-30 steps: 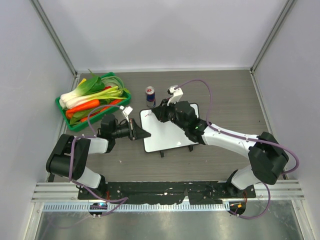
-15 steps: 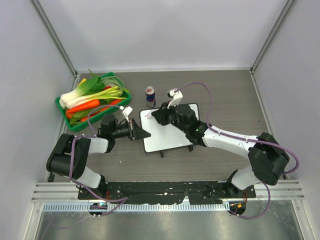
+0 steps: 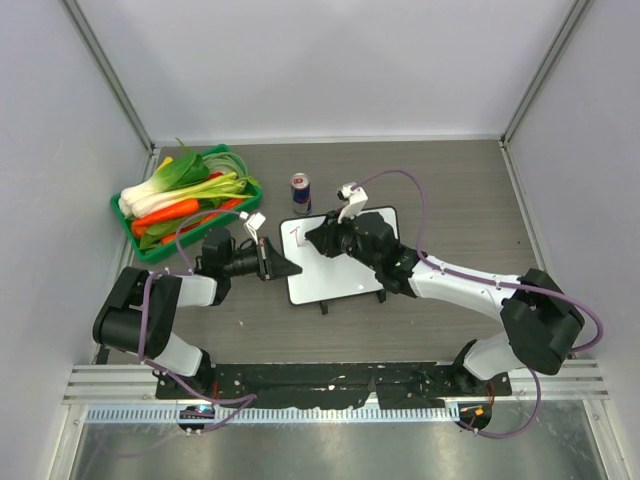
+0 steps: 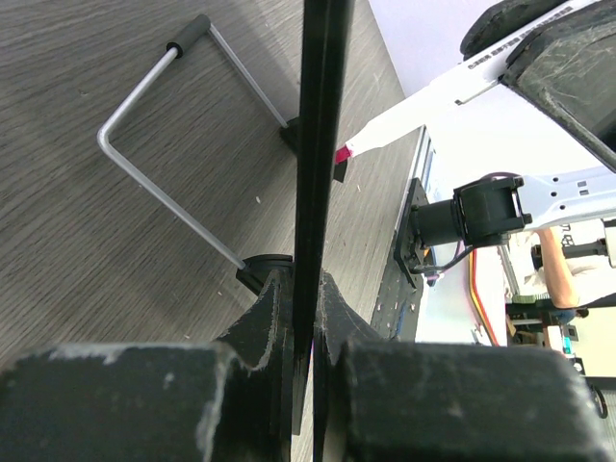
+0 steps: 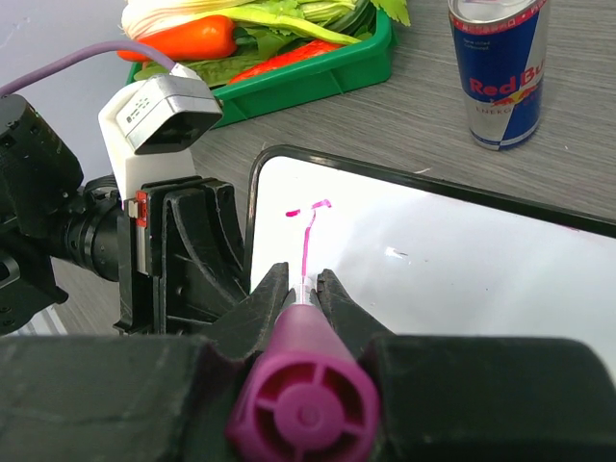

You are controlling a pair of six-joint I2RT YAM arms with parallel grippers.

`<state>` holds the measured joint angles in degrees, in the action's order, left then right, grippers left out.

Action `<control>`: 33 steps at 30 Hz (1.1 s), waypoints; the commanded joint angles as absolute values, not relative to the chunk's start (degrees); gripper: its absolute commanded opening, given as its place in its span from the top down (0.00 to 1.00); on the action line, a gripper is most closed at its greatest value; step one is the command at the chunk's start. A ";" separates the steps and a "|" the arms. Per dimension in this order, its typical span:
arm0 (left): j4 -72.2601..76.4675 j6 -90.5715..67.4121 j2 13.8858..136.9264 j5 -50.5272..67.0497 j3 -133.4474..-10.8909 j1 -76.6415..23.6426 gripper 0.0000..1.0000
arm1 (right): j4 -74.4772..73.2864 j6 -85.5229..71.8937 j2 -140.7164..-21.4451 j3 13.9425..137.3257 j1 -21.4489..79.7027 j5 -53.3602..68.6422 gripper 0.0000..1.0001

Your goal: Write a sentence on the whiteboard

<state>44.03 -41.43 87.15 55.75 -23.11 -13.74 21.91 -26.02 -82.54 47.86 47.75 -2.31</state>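
Observation:
The whiteboard [image 3: 345, 272] lies mid-table. My left gripper [image 3: 285, 268] is shut on its left edge, which shows edge-on in the left wrist view [image 4: 318, 144] between the jaws [image 4: 306, 289]. My right gripper [image 3: 315, 238] is shut on a pink marker [image 5: 303, 385] with its tip on the board [image 5: 452, 279] near the far left corner. The only part of the sentence visible is a pink T-shaped stroke [image 5: 308, 226], also seen from above [image 3: 296, 231]. The marker's tip also shows in the left wrist view [image 4: 385, 140].
A green tray [image 3: 150, 256] of vegetables stands at the far left. A Red Bull can [image 3: 300, 192] stands just beyond the board, also in the right wrist view [image 5: 498, 72]. The board's wire stand [image 4: 164, 144] rests on the table under it.
My right gripper has drawn back toward the near side with the marker, uncovering a pink T-shaped stroke at the board's far left corner. The left arm has not moved.

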 commanded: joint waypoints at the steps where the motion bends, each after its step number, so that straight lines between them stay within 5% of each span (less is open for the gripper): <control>1: 41.13 -39.20 88.24 52.21 -23.55 -13.54 1.00 | 22.41 -26.89 -79.81 49.13 47.64 -2.11 1.00; 33: 41.31 -39.37 88.51 52.47 -23.64 -13.62 1.00 | 23.47 -27.42 -81.56 50.71 46.76 -7.30 0.99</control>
